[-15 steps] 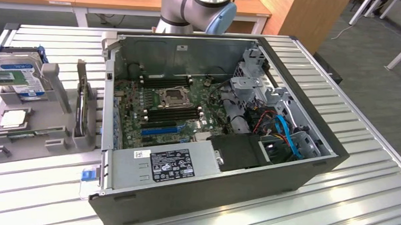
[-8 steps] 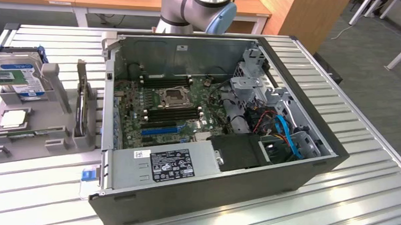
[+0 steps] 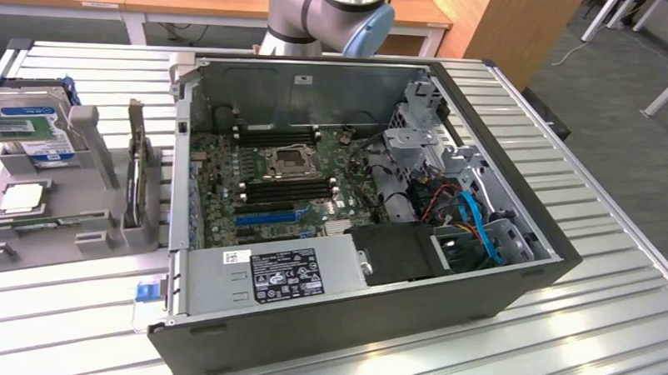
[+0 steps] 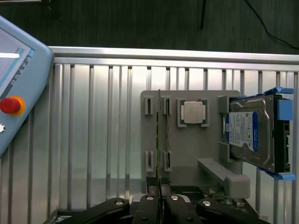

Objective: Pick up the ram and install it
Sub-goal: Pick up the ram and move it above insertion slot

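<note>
The ram is a thin green stick standing on edge in the slots of a grey parts tray. In the exterior view the ram lies along the tray's near side, at that view's left of the open computer case. My gripper hangs well above the tray, over the ram's end nearest the case. Its black fingers are shut on another such stick. The arm's elbow rises behind the case.
The tray also carries a silver processor and a tilted hard drive in blue brackets. A dark card stands upright at the tray's case side. The open case shows the motherboard. A teach pendant lies on the slatted table.
</note>
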Robot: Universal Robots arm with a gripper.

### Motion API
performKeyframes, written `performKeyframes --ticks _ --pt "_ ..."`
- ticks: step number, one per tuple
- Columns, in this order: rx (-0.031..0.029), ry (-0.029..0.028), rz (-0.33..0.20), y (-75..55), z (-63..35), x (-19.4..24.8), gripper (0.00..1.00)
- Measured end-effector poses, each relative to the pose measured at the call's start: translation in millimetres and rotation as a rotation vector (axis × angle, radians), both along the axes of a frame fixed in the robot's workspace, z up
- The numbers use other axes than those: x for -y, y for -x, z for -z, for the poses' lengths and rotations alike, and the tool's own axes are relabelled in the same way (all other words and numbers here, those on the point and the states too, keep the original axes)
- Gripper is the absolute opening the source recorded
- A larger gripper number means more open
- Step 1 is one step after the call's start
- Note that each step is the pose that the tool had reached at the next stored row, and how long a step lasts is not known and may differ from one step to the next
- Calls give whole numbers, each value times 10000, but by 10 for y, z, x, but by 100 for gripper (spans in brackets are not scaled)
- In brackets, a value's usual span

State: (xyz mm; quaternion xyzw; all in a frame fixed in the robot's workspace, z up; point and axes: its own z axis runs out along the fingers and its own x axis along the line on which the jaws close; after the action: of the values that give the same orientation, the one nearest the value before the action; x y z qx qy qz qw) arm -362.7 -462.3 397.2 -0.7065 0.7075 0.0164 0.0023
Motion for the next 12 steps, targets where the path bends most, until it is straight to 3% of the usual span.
performKeyframes --ticks 12 --pt "-2 -1 1 -336 -1 0 12"
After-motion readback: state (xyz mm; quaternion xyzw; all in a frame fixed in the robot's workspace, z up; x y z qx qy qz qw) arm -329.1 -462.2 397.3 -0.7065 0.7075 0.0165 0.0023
